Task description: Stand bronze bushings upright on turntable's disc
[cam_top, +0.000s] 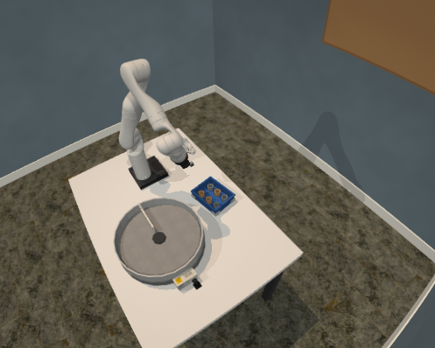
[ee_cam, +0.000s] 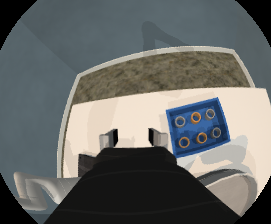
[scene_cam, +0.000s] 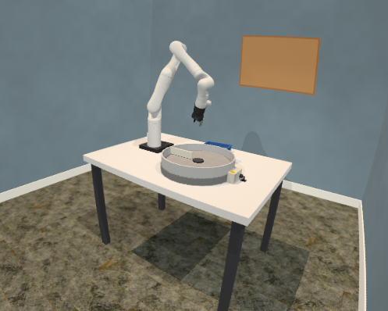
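Note:
A blue crate (cam_top: pixel 213 194) sits on the white table to the right of the turntable; it also shows in the wrist view (ee_cam: pixel 196 127) and, partly hidden behind the rim, in the exterior view (scene_cam: pixel 218 145). It holds three bronze bushings, one of them here (cam_top: pixel 217 191) (ee_cam: pixel 196 116), and three steel bushings, one of them here (cam_top: pixel 224 197) (ee_cam: pixel 216 132), all upright. The turntable's grey disc (cam_top: pixel 160 240) (scene_cam: pixel 199 158) has a dark hub (cam_top: pixel 158 238) at its centre and carries no bushing. My gripper (cam_top: pixel 188 165) (scene_cam: pixel 199 122) (ee_cam: pixel 133 134) is open and empty, high above the table between the arm's base and the crate.
A raised grey rim rings the disc. A pale bar (cam_top: pixel 146 216) runs from the rim to the hub. A small control box (cam_top: pixel 186 278) sits at the turntable's front edge. The arm's black base plate (cam_top: pixel 148 172) stands at the table's back.

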`<state>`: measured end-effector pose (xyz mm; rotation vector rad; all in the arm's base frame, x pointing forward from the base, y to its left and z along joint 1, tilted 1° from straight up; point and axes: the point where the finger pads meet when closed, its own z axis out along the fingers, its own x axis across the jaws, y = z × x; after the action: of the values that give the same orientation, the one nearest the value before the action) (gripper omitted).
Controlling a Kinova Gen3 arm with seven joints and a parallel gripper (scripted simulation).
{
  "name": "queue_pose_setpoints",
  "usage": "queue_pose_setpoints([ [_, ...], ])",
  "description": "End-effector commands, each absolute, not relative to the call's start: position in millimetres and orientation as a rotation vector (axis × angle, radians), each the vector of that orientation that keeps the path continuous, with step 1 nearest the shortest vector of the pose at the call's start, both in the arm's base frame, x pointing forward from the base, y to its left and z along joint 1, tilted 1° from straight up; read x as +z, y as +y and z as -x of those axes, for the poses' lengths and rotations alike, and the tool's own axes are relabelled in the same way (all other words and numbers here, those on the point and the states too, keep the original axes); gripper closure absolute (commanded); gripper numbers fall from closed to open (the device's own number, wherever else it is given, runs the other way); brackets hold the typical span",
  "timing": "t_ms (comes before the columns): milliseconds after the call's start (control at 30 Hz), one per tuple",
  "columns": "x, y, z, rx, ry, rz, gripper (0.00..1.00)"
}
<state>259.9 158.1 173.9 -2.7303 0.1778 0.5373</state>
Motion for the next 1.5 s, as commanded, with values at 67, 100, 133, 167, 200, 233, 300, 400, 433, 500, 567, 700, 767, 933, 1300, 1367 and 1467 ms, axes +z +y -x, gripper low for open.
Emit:
queue_pose_setpoints([
  [67,174.3,158.3,-260.1,0.536,0.177,2.730,0.00],
  [100,174.3,158.3,-260.1,0.536,0.177,2.730,0.00],
  [133,174.3,158.3,-260.1,0.536,0.177,2.730,0.00],
  [167,174.3,158.3,-260.1,0.536,0.177,2.730,0.00],
  [200,174.3,158.3,-260.1,0.536,0.177,2.730,0.00],
  [233,174.3,158.3,-260.1,0.536,0.177,2.730,0.00],
  [300,174.3,158.3,-260.1,0.536,0.177,2.730,0.00],
  [400,174.3,158.3,-260.1,0.536,0.177,2.730,0.00],
  [433,174.3,158.3,-260.1,0.536,0.177,2.730,0.00],
  [500,174.3,158.3,-260.1,0.536,0.177,2.730,0.00],
  [567,174.3,158.1,-260.2,0.535,0.177,2.730,0.00],
  [700,173.3,139.4,-268.0,0.490,0.180,2.760,0.00],
  [767,172.7,113.5,-277.6,0.431,0.184,2.801,0.00],
  [933,175.2,36.2,-298.0,0.272,0.201,2.917,0.00],
  [1300,193.5,-106.7,-304.8,0.036,0.243,3.123,0.00],
  [1367,196.3,-121.8,-303.1,0.016,0.248,3.145,0.00],
  [1467,197.3,-126.6,-302.4,0.009,0.250,3.152,0.00],
])
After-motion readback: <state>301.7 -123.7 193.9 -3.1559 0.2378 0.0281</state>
